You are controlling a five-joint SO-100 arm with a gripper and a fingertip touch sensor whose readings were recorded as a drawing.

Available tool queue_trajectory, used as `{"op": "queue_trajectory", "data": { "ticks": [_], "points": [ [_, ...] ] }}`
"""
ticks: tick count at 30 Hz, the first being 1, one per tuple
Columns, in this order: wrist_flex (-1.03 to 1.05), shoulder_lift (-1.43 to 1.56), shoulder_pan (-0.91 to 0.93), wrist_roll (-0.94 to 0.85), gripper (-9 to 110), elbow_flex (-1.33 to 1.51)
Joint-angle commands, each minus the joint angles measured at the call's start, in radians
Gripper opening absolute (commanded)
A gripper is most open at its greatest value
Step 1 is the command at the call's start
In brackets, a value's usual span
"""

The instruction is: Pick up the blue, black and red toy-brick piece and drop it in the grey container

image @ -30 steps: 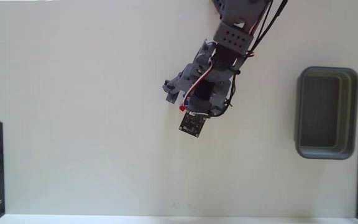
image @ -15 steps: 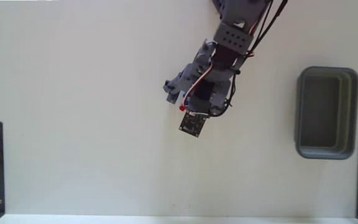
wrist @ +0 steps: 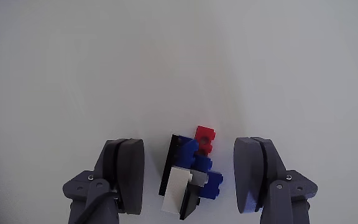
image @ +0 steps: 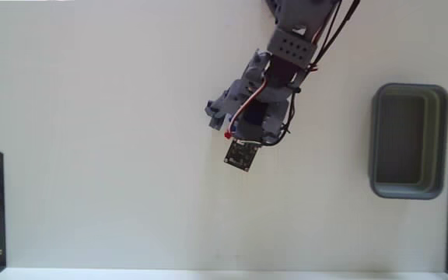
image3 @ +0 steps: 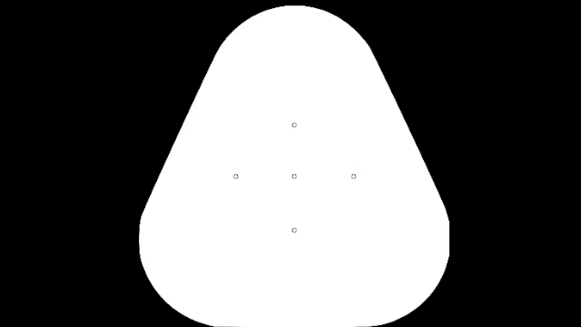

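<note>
In the fixed view, the grey plastic arm (image: 286, 54) reached down from the top edge over a plain white matte table (image: 92, 155). A small dark square circuit board (image: 241, 155) sat at its tip, with a red-white wire (image: 249, 99) running up the arm. The grey tray (image: 408, 141), a rounded rectangle with a thick raised rim, stood well apart at the right.

In the wrist view, the claw (wrist: 190, 168) was spread wide, its 2 smooth grey fingers (wrist: 126, 174) flanking the brick piece (wrist: 194, 171) without touching it. The piece, blocky blue, black, red and white plastic, lay on the table with its long axis running away from the camera, red end farthest.
</note>
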Motion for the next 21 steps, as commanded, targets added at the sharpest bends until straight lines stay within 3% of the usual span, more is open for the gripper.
{"op": "queue_trajectory", "data": {
  "ticks": [1, 21],
  "points": [
    [-0.016, 0.024, 0.02, 0.005, 85, -0.002],
    [-0.016, 0.024, 0.02, 0.005, 79, -0.002]
  ]
}}
